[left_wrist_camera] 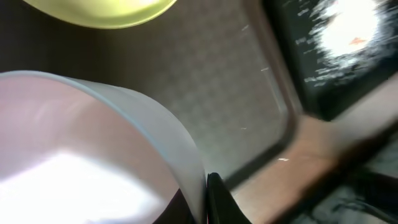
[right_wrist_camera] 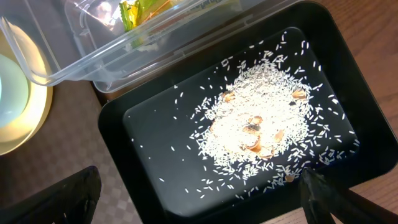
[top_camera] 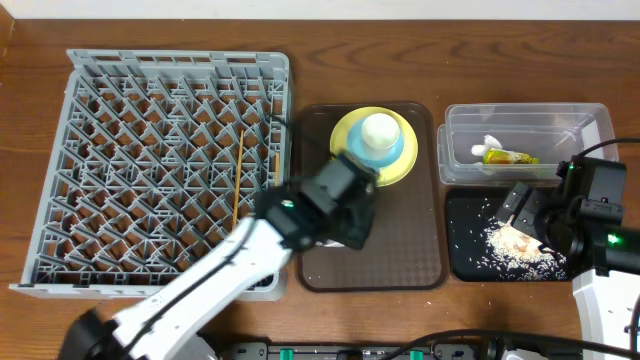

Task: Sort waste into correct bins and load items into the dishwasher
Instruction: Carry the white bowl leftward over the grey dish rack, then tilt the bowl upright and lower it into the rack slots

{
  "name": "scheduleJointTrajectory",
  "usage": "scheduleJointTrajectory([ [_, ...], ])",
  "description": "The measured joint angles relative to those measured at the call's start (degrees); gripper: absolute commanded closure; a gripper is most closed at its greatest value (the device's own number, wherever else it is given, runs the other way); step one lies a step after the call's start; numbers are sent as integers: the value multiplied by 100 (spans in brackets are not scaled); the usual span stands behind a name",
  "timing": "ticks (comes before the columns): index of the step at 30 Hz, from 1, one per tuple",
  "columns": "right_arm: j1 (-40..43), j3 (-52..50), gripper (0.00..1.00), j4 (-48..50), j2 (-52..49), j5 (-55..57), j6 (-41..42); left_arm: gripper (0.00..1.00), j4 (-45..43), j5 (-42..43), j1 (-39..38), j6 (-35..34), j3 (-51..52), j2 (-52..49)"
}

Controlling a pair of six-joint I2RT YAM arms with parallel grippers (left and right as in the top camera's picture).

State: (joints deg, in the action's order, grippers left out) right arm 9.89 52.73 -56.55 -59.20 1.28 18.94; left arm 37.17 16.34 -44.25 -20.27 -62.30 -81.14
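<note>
My left gripper [top_camera: 345,215] hangs over the brown tray and is shut on the rim of the white bowl [left_wrist_camera: 93,155]; my arm hides the bowl from above. The yellow plate [top_camera: 340,135] on the tray holds the light blue bowl [top_camera: 400,150] with the small white cup [top_camera: 378,130] in it. Wooden chopsticks [top_camera: 238,180] lie in the grey dish rack [top_camera: 150,160]. The clear tub [top_camera: 590,120] holds the yellow-green wrapper [top_camera: 510,157] and the white scrap [top_camera: 488,143]. My right gripper [right_wrist_camera: 199,205] is open above the black tray [right_wrist_camera: 155,124] of rice crumbs [right_wrist_camera: 261,124].
The brown serving tray [top_camera: 400,250] lies between the rack and the two bins. The clear tub stands behind the black tray [top_camera: 465,255] at the right. Cables run along the table's front edge.
</note>
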Motion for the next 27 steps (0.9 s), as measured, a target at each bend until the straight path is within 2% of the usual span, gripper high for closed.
scheduleJointTrajectory([
  [8, 0, 0, 1, -2, 0, 2, 0, 93, 35, 1740, 1410, 85, -4, 726],
  [20, 0, 0, 1, 0, 0, 0, 0, 93, 37, 4586, 4118, 407, -9, 774],
  [27, 0, 0, 1, 0, 0, 0, 0, 92, 35, 5342, 4959, 422, -9, 579],
])
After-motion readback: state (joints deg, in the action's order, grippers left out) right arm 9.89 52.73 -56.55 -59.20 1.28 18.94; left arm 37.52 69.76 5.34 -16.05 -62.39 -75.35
